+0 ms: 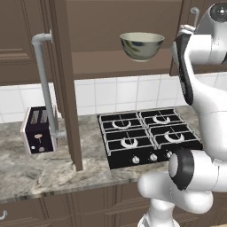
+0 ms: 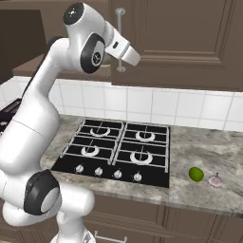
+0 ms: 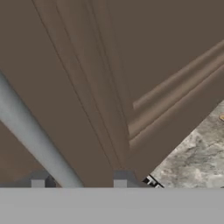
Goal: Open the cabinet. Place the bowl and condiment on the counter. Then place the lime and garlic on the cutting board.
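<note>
Meanwhile, the hand [image 3: 78, 183] straddles the right cabinet door's [image 2: 190, 42] grey bar handle [image 3: 30, 131], fingers part-open on either side; whether they clamp it cannot be told. With the bowl [image 1: 142, 45] shelved beyond the left door [image 1: 66, 88], a smooth pull along the hinge arc seems best.
</note>
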### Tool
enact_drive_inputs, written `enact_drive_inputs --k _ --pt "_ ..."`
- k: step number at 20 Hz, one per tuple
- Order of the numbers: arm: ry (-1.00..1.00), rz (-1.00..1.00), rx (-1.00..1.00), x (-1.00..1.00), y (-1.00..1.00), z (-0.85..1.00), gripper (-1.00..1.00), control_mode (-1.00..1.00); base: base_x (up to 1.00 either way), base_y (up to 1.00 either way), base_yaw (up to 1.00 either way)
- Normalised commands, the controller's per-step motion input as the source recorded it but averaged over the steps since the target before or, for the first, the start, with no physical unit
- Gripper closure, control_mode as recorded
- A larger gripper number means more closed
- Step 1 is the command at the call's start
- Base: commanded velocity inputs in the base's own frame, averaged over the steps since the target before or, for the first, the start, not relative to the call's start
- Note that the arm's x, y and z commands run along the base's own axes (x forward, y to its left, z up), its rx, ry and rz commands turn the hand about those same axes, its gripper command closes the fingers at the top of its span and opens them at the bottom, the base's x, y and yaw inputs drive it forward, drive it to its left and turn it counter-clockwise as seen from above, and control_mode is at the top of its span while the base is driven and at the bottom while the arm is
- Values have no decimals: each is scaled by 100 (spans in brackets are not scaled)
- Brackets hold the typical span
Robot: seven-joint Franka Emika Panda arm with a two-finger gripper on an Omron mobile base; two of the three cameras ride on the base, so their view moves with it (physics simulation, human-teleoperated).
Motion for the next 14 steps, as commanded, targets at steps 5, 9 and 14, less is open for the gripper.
enact_drive_inputs --k 5,9,14 --pt "-5 -17 0 -74 -100 -61 100 -100 0 0 0" --pt "-5 -14 0 -77 -100 -61 100 -100 0 0 0" --pt "-6 -12 0 -78 -100 -56 100 -100 0 0 0"
